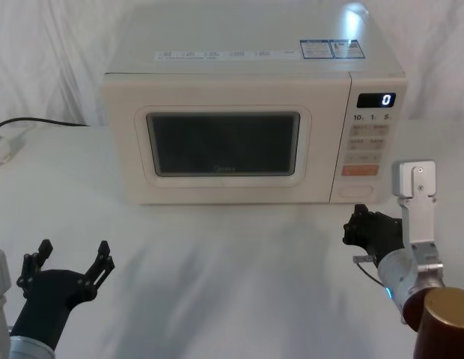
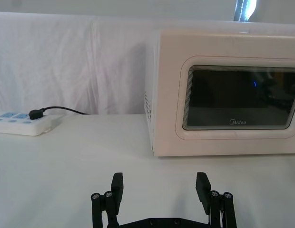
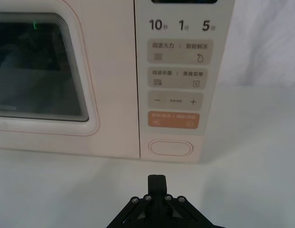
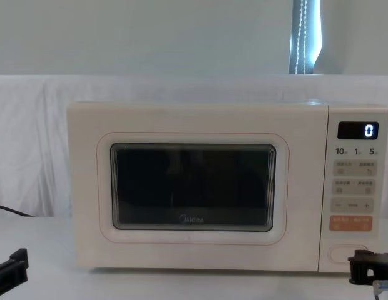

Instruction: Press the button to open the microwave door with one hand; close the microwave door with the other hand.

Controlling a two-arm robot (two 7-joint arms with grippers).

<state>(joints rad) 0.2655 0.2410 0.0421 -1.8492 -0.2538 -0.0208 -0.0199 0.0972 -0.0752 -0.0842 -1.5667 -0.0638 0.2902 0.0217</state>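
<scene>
The microwave [image 1: 247, 127] sits at the back of the white worktop [image 1: 217, 284] with its door [image 1: 224, 146] shut flush; the button [image 1: 352, 191] lies at the bottom of the control panel, under the orange key [image 1: 360, 170]. The right gripper [image 1: 357, 224] hovers just in front of and slightly below the button, fingers [image 3: 157, 182] pressed together into one tip, apart from the panel. In the right wrist view that tip lines up a little to one side of the button's middle [image 3: 170, 147]. To press well, I judge it should rise a touch, centre on the pill shape, and push straight in, staying clear of the orange key above. The left gripper [image 1: 71, 258] waits low over the worktop in front of the door's left side, fingers [image 2: 117, 187] spread wide, well apart from the door and out of its likely swing path.
</scene>
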